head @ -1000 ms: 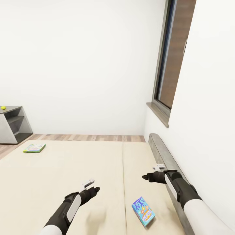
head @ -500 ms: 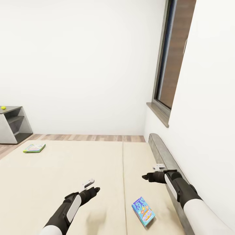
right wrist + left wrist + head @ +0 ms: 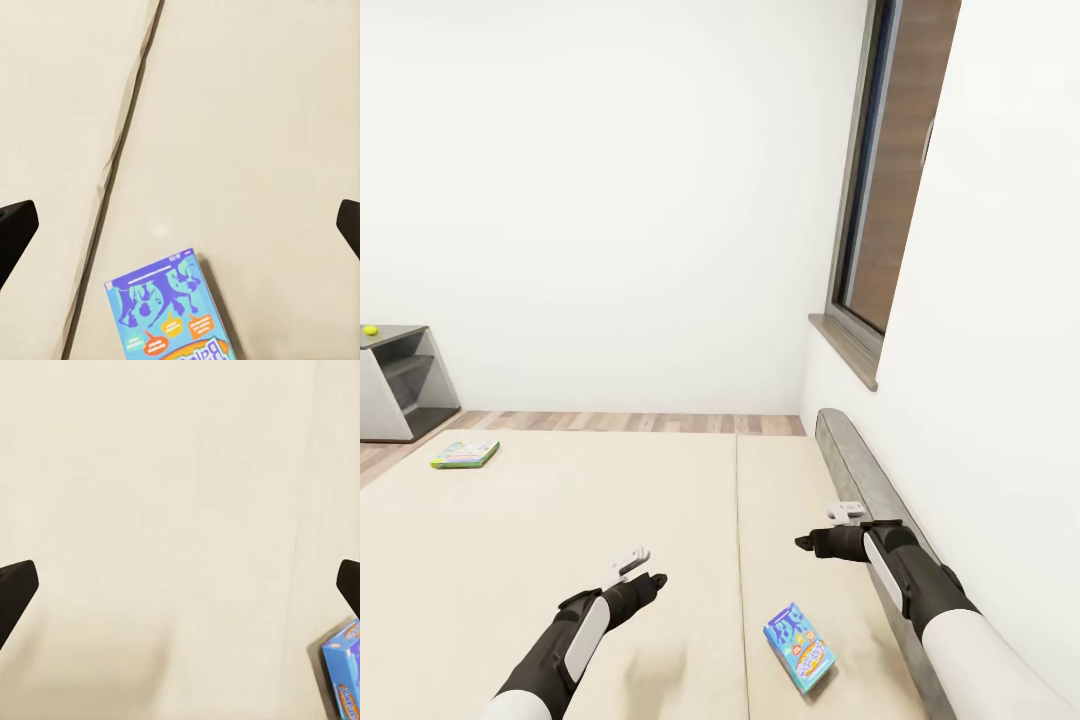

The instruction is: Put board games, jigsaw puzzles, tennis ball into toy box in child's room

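Left gripper [image 3: 643, 579] hovering over the cream bed [image 3: 560, 520], fingers spread wide: in the left wrist view one dark fingertip [image 3: 13, 591] sits at each side edge, nothing between them but bare mattress. Right gripper [image 3: 807, 542] likewise apart and empty, held above the bed's right-hand panel, close to the grey headboard [image 3: 860, 480] along the white wall; its fingertips [image 3: 15, 225] also at the two edges of the right wrist view.

Blue board game [image 3: 799, 646] lying flat on the bed near the right forearm, closer to the robot than either gripper, tilted a little off the mattress seam [image 3: 738, 520] and just to the right of it. Same box under the right wrist camera, printed face up (lettering too small to read), and a corner of it at the edge of the left wrist view.

Second board game [image 3: 465, 455], pale with green and blue print, far off at the bed's left far corner, well apart from both arms. Beyond it, wood plank floor [image 3: 630, 422] and a grey shelf unit [image 3: 400, 385] with the tennis ball [image 3: 370, 329] resting on its top. Window [image 3: 885, 190] in the right wall, grey sill beneath.
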{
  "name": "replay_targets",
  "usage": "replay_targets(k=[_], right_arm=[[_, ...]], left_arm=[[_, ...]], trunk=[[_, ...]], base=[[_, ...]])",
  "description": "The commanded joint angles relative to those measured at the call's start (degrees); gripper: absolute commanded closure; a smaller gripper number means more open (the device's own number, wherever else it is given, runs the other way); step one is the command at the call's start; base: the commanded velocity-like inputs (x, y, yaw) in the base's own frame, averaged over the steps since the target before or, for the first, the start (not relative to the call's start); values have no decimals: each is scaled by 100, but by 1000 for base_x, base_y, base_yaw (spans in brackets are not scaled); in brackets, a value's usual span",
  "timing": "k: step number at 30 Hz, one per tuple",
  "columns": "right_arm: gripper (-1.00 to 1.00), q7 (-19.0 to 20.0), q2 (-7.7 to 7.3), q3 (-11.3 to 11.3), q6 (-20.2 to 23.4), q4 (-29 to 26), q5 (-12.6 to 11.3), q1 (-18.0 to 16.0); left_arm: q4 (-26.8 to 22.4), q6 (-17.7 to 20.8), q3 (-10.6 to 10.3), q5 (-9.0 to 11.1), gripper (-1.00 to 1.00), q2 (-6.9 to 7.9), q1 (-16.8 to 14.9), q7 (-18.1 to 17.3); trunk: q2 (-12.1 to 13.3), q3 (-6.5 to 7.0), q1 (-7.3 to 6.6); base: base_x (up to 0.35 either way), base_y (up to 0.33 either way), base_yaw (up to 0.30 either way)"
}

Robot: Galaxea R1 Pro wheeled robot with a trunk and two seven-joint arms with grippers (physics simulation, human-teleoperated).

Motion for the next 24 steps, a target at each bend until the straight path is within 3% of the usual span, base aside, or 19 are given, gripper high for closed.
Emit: replay_targets(k=[1, 24], right_arm=[[-100, 10, -5, 18, 25, -8, 2, -3], [-100, 8, -2, 20, 34, -9, -4, 1]], left_arm=[[-10, 39, 31, 37, -100, -8, -2, -2], [-17, 9, 10, 36, -100, -17, -2, 5]], trunk=[[-4, -6, 0], [-4, -6, 0]], base=[[0, 0, 0], [0, 0, 0]])
